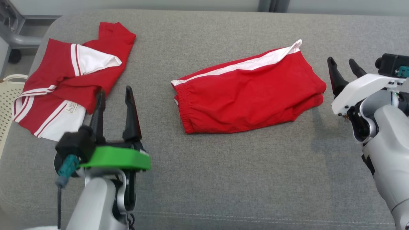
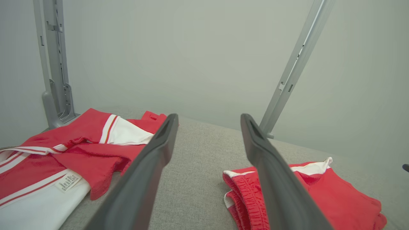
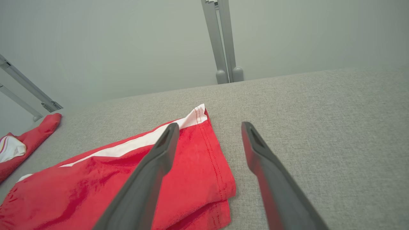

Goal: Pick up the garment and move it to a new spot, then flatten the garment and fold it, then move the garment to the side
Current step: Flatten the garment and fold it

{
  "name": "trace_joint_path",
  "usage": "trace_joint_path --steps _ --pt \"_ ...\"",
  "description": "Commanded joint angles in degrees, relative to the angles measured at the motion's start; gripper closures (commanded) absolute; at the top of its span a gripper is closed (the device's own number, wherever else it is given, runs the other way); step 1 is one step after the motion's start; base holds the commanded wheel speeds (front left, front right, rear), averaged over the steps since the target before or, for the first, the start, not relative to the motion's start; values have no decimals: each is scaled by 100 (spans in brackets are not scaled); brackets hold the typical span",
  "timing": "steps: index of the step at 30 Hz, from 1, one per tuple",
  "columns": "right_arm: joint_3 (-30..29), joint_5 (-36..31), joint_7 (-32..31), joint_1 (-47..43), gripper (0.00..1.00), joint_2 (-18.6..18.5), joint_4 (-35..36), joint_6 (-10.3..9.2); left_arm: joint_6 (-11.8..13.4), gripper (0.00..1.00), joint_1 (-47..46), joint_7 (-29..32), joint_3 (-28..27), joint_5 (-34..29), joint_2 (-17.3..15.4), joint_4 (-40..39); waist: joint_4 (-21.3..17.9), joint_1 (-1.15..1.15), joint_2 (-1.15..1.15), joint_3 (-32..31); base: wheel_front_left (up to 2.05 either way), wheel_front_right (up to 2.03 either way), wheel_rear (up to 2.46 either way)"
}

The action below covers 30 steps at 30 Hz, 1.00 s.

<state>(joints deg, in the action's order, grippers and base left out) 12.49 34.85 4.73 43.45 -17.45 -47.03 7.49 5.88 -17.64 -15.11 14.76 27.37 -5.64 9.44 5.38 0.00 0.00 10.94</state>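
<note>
Red shorts with a white side stripe point(image 1: 249, 92) lie folded in half at the middle of the grey cushioned surface point(image 1: 223, 179). The same shorts point(image 2: 322, 195) appear in the left wrist view, and the shorts point(image 3: 111, 185) lie under the fingers in the right wrist view. My left gripper point(image 1: 115, 94) hovers open at the lower left, its tips near the edge of a red and white shirt point(image 1: 67, 83), holding nothing. My right gripper point(image 1: 343, 64) stands open just right of the shorts' leg hem, apart from the cloth.
The crumpled red and white shirt point(image 2: 64, 159) lies at the far left of the surface. A pale perforated basket point(image 1: 8, 95) stands past the left edge. Grey metal frame posts point(image 3: 223, 41) rise behind the far edge, before a plain wall.
</note>
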Motion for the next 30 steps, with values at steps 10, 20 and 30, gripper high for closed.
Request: trace_joint_path --steps 10,20,30 --pt "-433 -517 126 21 0 199 -959 0 -4 0 1373 -1 -102 -1116 -44 -542 131 0 0 -80 0 0 0" --pt "-703 -830 152 291 0 297 -1705 0 -132 0 1622 -1 -164 -1391 37 -781 383 0 0 268 0 0 0" --pt "-802 -954 144 366 55 490 -2213 0 -232 0 1638 -1 -73 -1510 146 -721 462 0 0 337 0 0 0"
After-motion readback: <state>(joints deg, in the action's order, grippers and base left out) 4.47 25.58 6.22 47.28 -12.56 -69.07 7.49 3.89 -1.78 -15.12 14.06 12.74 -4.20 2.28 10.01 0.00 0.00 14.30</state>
